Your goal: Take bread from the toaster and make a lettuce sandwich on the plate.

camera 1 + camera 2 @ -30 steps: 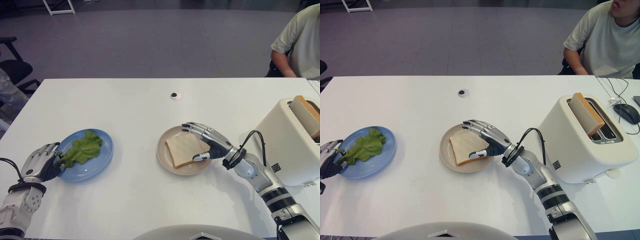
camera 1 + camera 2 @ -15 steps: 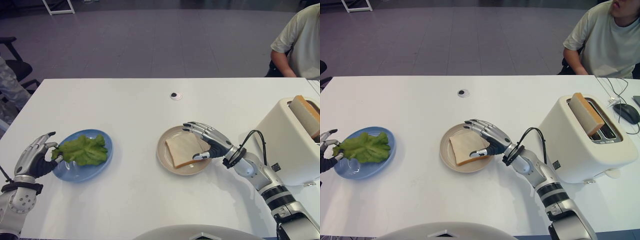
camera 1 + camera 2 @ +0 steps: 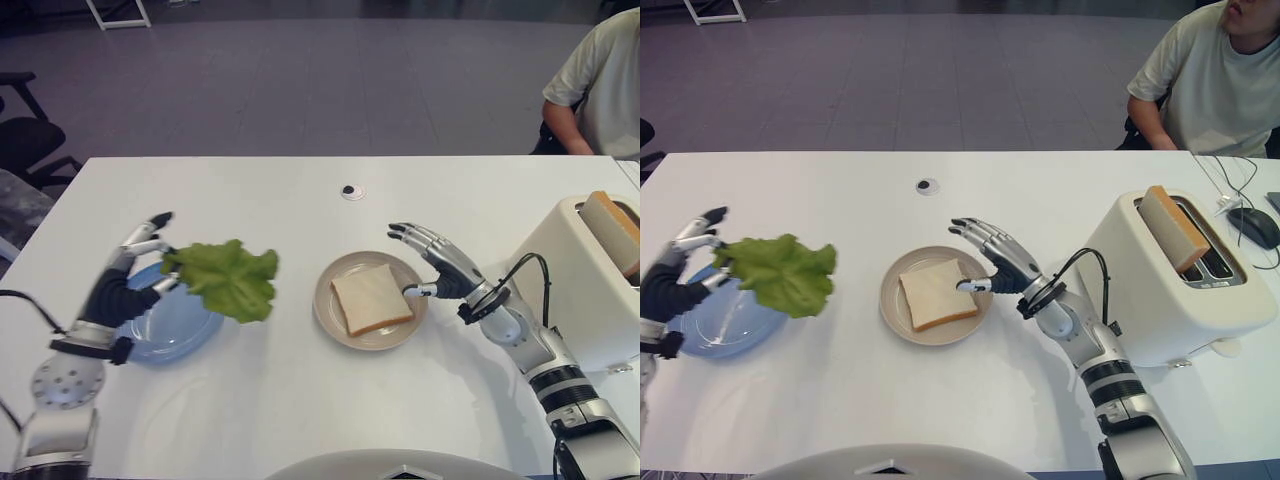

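Observation:
A green lettuce leaf point(image 3: 230, 278) hangs in the air above the right rim of the blue plate point(image 3: 170, 330), pinched at its left edge by my left hand point(image 3: 135, 270). A slice of bread point(image 3: 371, 299) lies flat on the beige plate point(image 3: 332, 325) at mid-table. My right hand point(image 3: 438, 267) hovers just right of that plate with its fingers spread and holds nothing. A second bread slice point(image 3: 1174, 228) stands up out of the white toaster point(image 3: 1160, 290) at the right.
A small round black-and-white fitting point(image 3: 350, 190) sits in the table behind the plates. A black cable point(image 3: 1085, 265) loops from my right wrist beside the toaster. A computer mouse point(image 3: 1253, 226) lies at the far right edge.
My left hand has lifted the lettuce off the blue plate and carried it right. My right hand has drawn back to the right.

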